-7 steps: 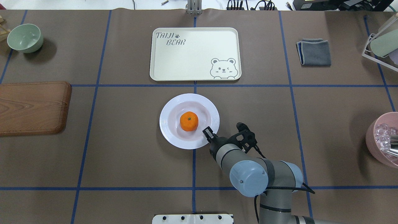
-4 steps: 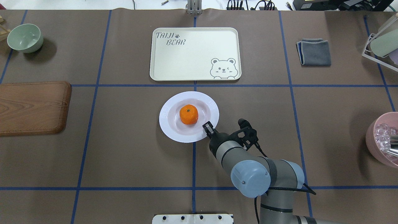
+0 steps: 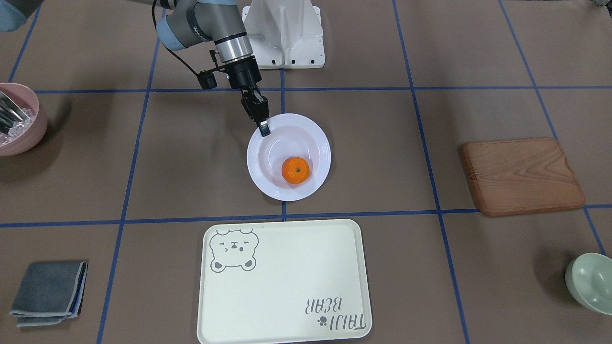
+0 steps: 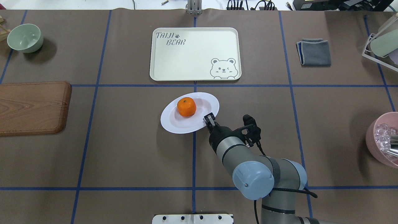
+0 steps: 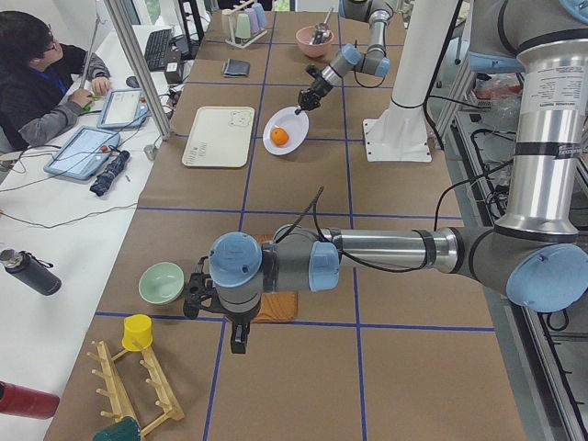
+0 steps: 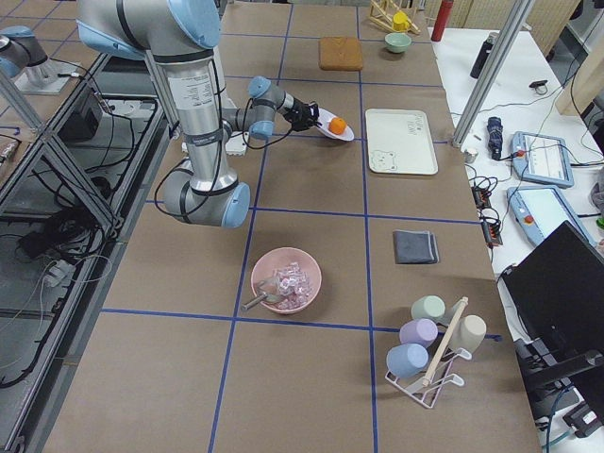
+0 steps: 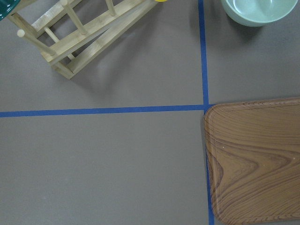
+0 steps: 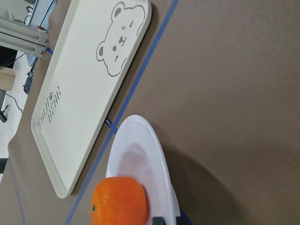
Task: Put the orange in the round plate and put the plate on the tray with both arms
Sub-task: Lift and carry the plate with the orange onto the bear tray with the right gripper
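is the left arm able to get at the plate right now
Probably yes: nothing stands between the left gripper, hanging by the wooden board, and the free rim of the round plate.

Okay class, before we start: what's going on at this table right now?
The right gripper is pinching the near rim of the round plate, which looks tilted and raised off the table. The orange lies in the plate, toward the side nearest the tray. The plate is short of the tray, which has nothing on it. The left gripper hangs far off by the wooden board, taking no part.
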`<state>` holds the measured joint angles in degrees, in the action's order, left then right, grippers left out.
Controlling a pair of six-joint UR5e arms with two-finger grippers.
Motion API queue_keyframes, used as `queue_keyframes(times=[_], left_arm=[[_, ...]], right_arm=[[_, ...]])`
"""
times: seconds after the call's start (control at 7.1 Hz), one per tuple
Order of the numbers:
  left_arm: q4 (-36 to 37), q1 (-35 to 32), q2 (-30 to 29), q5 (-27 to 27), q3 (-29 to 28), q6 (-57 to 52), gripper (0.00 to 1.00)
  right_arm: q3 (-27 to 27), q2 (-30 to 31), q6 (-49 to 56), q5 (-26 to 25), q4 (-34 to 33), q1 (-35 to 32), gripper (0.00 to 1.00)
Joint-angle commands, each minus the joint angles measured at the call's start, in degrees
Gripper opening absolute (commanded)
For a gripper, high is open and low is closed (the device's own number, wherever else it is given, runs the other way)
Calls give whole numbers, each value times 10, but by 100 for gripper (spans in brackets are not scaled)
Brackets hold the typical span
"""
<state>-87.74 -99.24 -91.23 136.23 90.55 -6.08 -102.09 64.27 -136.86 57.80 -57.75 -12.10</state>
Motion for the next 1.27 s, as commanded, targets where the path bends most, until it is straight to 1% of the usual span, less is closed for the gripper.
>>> queue_keyframes(times=[0.0,0.14,0.28,0.42,0.56,0.85,0.99,1.13], left_arm=[[-17,5,2,0,5,46,99],[-18,11,2,0,6,46,99],[-19,11,2,0,7,43,99],[-19,11,2,0,8,43,99],[-19,11,2,0,8,43,99],[-19,12,2,0,13,44,99],[-19,17,2,0,16,46,99],[-18,24,2,0,19,48,99]], right_arm=[[-18,-3,-15,-21,0,-2,0],[-38,-7,-15,-23,0,-11,0],[-42,-20,-21,-24,0,-27,0],[-37,-25,-48,-33,2,-50,0],[-5,-39,-52,-34,2,-70,0],[154,-138,-99,-35,1,-126,0],[243,-194,-144,-35,0,-153,0],[310,-232,-157,-36,0,-165,0]])
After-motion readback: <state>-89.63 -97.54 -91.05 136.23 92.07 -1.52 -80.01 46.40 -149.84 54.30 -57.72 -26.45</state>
